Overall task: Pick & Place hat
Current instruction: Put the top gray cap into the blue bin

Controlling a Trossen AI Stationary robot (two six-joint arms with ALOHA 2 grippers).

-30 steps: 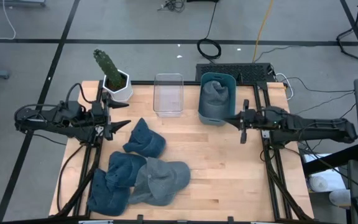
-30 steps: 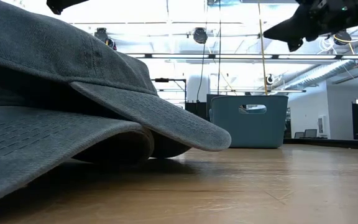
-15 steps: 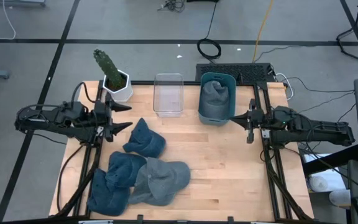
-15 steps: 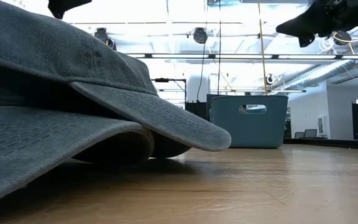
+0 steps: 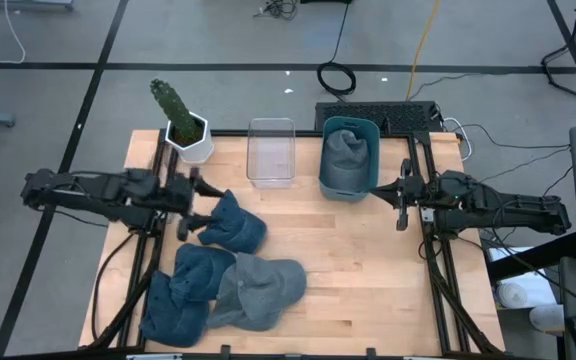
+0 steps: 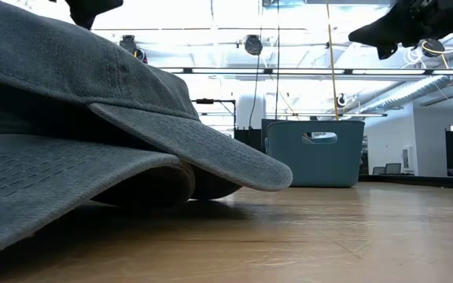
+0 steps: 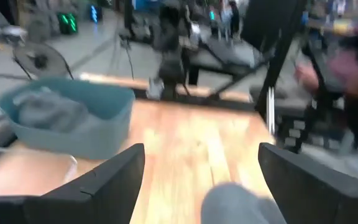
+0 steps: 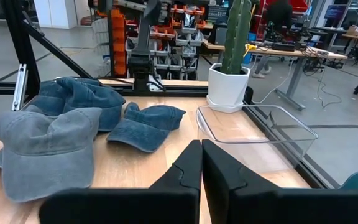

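Observation:
Four caps lie on the wooden table: a dark blue one (image 5: pixel 234 226) toward the middle, and two blue ones (image 5: pixel 190 282) and a grey one (image 5: pixel 261 292) overlapping near the front edge. Another grey cap (image 5: pixel 346 148) sits in the teal bin (image 5: pixel 349 185). My left gripper (image 5: pixel 194 203) is open and hovers at the dark blue cap's left side. In the left wrist view the grey cap (image 7: pixel 241 205) on the table shows low between the spread fingers (image 7: pixel 110 180). My right gripper (image 5: pixel 400 196) is shut and waits in the air right of the bin.
A clear plastic container (image 5: pixel 271 152) and a potted cactus (image 5: pixel 186 128) stand along the far edge, left of the bin. Bare wood spreads across the table's middle and right (image 5: pixel 368 270). Cables and a power strip (image 5: pixel 378 112) lie beyond the far edge.
My left gripper has moved right and slightly toward the near edge, coming up to the dark blue cap, and stays open. My right gripper drew back a little toward the right edge early on, then held still. The caps have not moved.

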